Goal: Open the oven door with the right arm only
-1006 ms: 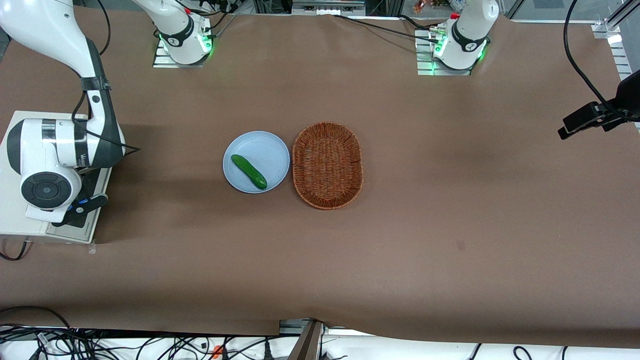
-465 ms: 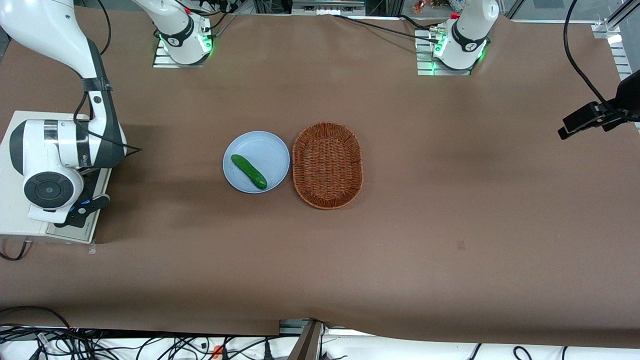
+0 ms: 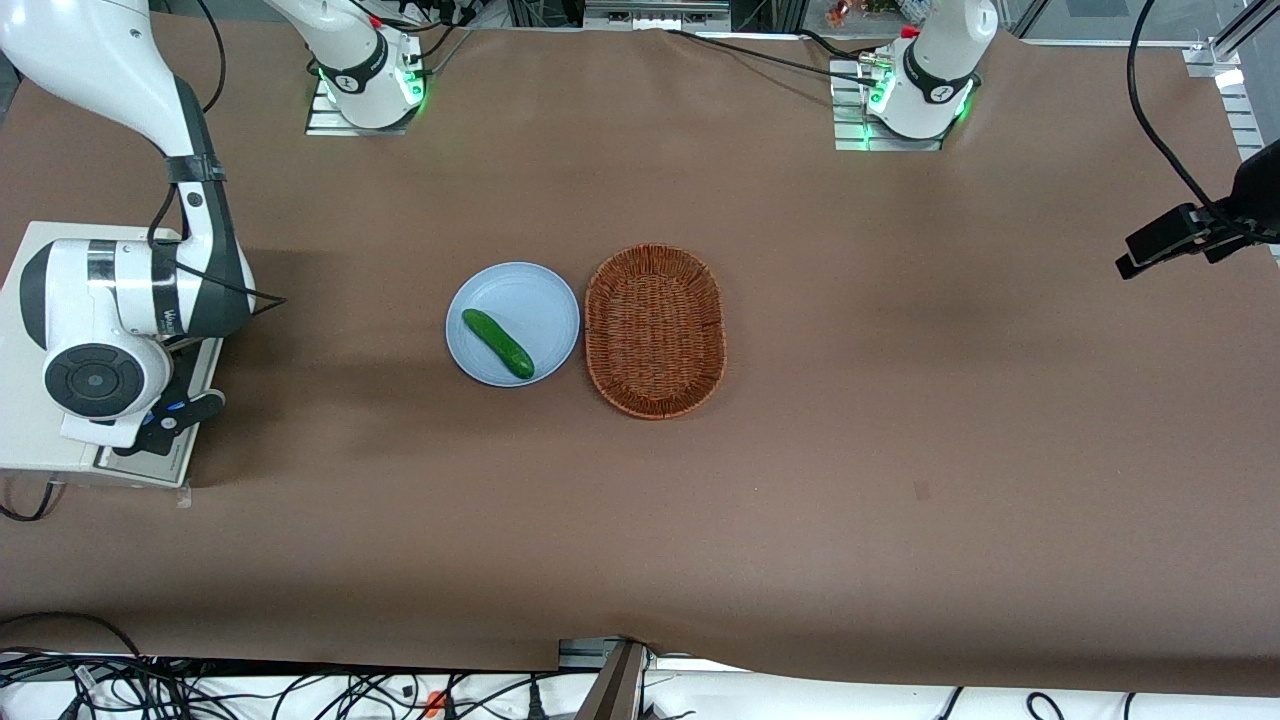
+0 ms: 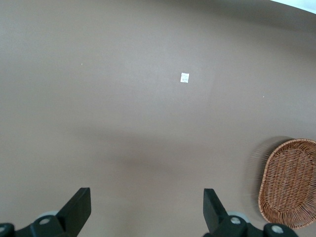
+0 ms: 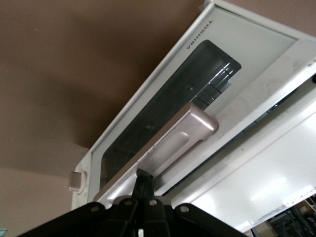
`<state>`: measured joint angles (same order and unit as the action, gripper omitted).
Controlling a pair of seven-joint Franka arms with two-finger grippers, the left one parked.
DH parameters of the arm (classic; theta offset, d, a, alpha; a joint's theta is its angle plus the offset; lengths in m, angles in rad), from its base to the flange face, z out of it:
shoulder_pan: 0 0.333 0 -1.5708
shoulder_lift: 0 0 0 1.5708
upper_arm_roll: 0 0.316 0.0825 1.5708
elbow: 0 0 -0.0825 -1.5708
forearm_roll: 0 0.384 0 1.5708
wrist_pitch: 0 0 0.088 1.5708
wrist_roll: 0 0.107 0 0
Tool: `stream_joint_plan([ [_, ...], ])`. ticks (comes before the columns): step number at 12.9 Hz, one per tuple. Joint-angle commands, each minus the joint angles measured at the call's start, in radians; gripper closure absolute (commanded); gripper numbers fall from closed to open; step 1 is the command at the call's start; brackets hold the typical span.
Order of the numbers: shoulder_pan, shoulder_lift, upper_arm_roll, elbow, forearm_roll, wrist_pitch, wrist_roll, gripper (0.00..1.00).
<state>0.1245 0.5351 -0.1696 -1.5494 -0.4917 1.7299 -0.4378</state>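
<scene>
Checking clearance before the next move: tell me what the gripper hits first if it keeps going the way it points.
Probably the oven door's silver handle. The gripper sits at the oven, one dark finger right up against that handle on the door. Whether they already touch is unclear; depth is hard to judge.

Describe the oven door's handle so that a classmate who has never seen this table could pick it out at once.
Start at the cream-white oven at the working arm's end of the table, under the right arm and its end effector. On its tilted, glass-windowed oven door sits the handle, touched by a dark finger. It is the only silver bar: the frame is cream, the window dark.
</scene>
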Motion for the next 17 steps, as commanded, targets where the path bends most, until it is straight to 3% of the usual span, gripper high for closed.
stream_joint_plan([
  [1, -0.009, 0.068, 0.010, -0.008, 0.073, 0.063, 0.036, 1.00],
  [17, -0.029, 0.204, 0.007, -0.008, 0.225, 0.220, 0.073, 1.00],
])
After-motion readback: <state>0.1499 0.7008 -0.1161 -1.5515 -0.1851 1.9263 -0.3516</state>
